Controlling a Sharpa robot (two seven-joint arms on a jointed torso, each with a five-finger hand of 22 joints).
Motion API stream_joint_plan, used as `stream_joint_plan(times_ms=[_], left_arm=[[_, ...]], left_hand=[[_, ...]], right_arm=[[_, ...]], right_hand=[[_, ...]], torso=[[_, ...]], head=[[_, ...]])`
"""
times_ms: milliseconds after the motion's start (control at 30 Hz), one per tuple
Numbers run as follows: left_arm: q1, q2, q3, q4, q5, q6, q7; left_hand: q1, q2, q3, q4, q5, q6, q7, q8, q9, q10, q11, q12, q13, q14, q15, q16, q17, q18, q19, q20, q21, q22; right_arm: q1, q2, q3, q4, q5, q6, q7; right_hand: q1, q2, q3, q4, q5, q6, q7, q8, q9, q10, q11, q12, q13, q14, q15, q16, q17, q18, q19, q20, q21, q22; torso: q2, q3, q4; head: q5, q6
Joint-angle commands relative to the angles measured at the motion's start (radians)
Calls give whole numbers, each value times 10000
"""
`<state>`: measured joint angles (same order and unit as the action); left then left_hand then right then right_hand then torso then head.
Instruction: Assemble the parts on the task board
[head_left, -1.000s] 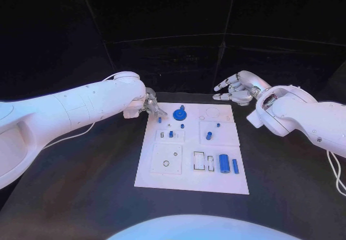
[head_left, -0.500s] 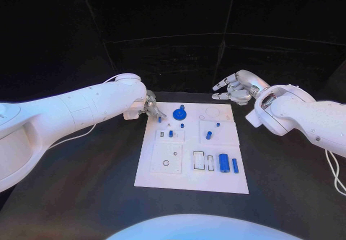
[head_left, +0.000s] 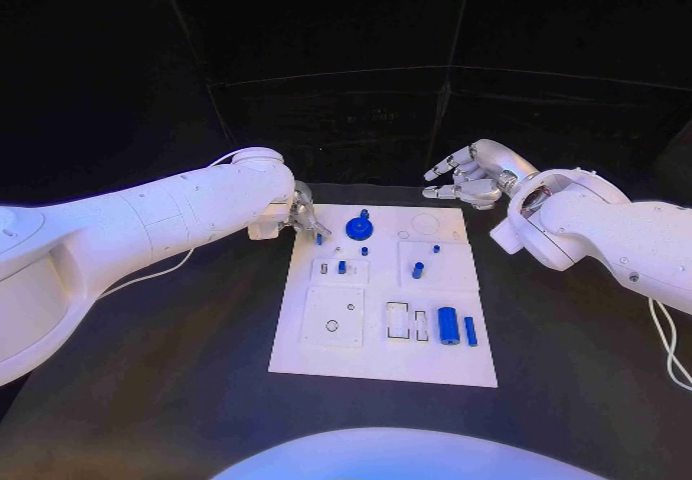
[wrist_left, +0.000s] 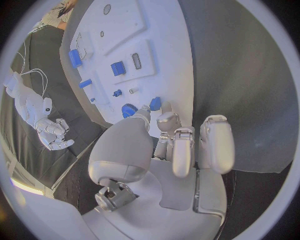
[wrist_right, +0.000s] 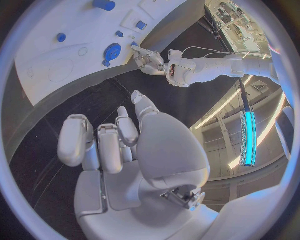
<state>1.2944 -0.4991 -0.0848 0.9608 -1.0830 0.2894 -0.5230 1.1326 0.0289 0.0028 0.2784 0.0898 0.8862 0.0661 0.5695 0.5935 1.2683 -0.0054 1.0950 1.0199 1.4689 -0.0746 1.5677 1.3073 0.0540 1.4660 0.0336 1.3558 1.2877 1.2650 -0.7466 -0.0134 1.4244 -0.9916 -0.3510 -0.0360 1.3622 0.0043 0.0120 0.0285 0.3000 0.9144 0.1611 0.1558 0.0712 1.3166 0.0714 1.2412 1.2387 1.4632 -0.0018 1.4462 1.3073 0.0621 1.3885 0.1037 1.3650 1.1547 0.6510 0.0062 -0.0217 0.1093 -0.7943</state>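
Blue peg (wrist_left: 155, 103) standing by the left hand (head_left: 300, 214)'s fingertips (wrist_left: 145, 109) on the task board (head_left: 378, 355) wants grasping next, I judge; the right hand (head_left: 470, 180) hovers loose-fingered, grasping nothing.

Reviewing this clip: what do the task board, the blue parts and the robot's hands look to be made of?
Task board: likely matte white plastic, flat, with shallow recesses. Blue parts: probably moulded or printed plastic, uniform opaque colour. Left hand and right hand: smooth silver shells with a soft sheen, either metal or painted plastic; the look cannot settle which.
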Motion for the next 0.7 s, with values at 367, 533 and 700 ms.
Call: stream_joint_plan(times_ms=[367,533,700], left_arm=[[11,46,4,-38,-52,97,95],[10,62,4,-81,-23,128,132],[10,56,3,-70,64,103,187]], left_hand=[[773,269,108,-363,67,92,-3,-123,-60,-45,-12,8,-42,1018,56,31,2635,88,40,58,-45,26],[1318,537,437,-654,72,70,-42,-165,-89,-64,-48,-8,-67,1018,32,31,2635,92,37,44,-60,24],[2291,806,1288,-1314,127,-25,-109,-243,-131,-122,-115,-78,-119,1018,-26,31,2635,97,31,-7,-82,17]], right_arm=[[19,32,8,-18,-23,35,69],[19,34,8,-20,-23,39,65],[19,34,8,-20,-23,47,61]], right_hand=[[10,32,-33,5,21,-64,-13,48,-16,-24,-17,-45,6,610,-73,-57,476,192,-29,-53,-39,-1],[22,37,-30,1,37,-65,-13,51,-16,-20,-17,-39,12,611,-74,-59,475,193,-29,-54,-43,-6],[22,37,-30,1,37,-65,-13,51,-16,-20,-17,-39,12,611,-74,-59,475,193,-29,-54,-43,-6]], torso=[[5,5,-4],[5,-2,-4],[0,-2,-10]], head=[[21,-31],[16,-48],[11,-65]])
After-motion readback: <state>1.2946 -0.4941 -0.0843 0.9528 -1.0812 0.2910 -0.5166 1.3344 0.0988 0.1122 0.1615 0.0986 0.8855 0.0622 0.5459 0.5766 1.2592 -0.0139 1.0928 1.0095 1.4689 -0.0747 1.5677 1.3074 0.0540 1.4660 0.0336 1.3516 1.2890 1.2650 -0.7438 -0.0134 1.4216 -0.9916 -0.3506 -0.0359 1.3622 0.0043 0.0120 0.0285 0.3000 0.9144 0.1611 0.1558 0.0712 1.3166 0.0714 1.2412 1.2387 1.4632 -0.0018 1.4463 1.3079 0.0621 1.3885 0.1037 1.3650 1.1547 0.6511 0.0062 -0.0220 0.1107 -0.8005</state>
